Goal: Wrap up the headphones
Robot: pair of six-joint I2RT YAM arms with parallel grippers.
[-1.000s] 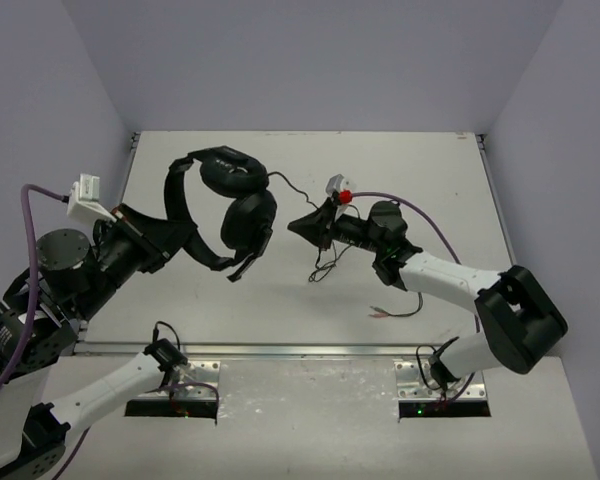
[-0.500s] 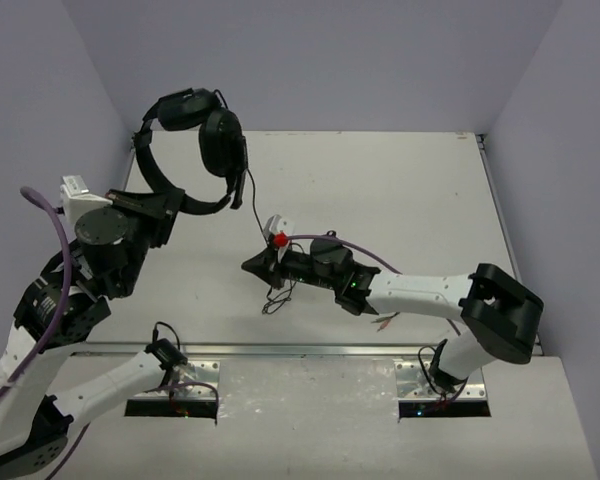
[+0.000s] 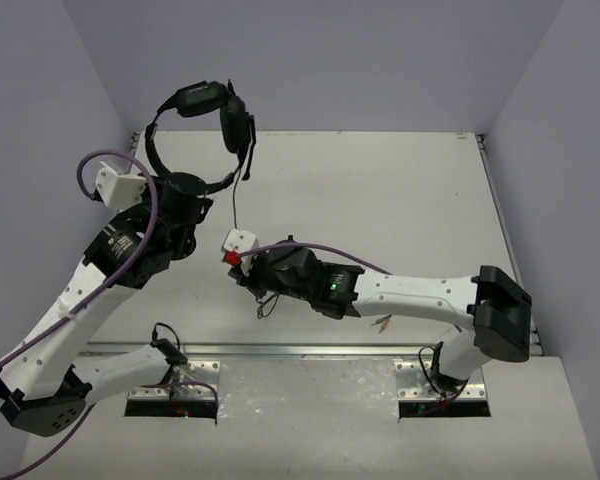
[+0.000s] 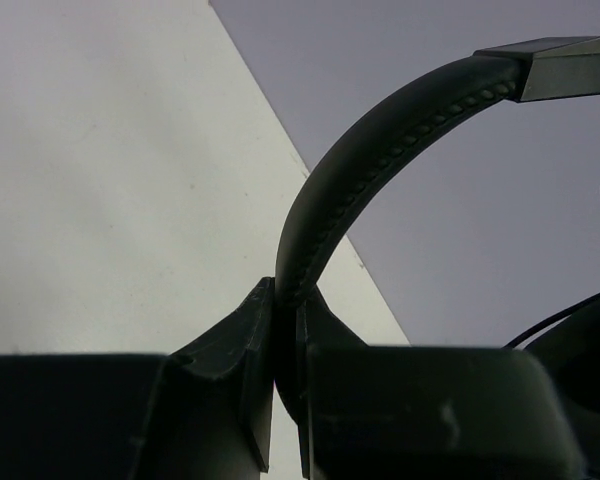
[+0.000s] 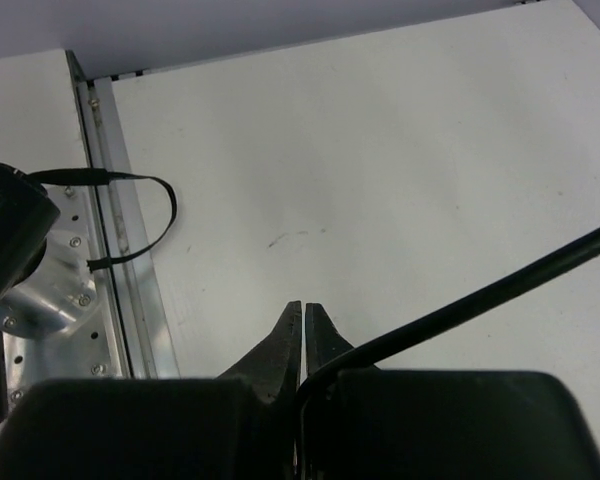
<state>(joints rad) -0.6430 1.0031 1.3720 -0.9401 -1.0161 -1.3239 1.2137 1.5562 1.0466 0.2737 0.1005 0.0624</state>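
The black headphones [image 3: 192, 100] are held high over the far left of the table. My left gripper [image 3: 187, 186] is shut on their headband [image 4: 380, 150], which runs up out of the jaws in the left wrist view [image 4: 285, 300]. One ear cup [image 4: 590, 345] shows at that view's right edge. The thin dark cable [image 3: 235, 200] hangs from the cups down to my right gripper [image 3: 242, 274]. That gripper is shut on the cable [image 5: 480, 300], which enters near the base of the fingers [image 5: 303, 308]. Loose cable loops [image 3: 267, 302] and the reddish plugs [image 3: 385, 322] lie under the right arm.
A metal rail [image 5: 110, 250] borders the table's near edge, with a thin black wire loop [image 5: 150, 215] over it. Purple robot cables [image 3: 130, 250] trail along both arms. Grey walls close the table on the left, back and right.
My left arm has carried the headphones over to the far left corner. The right gripper has travelled left and nearer across the table with the cable, and stayed shut.
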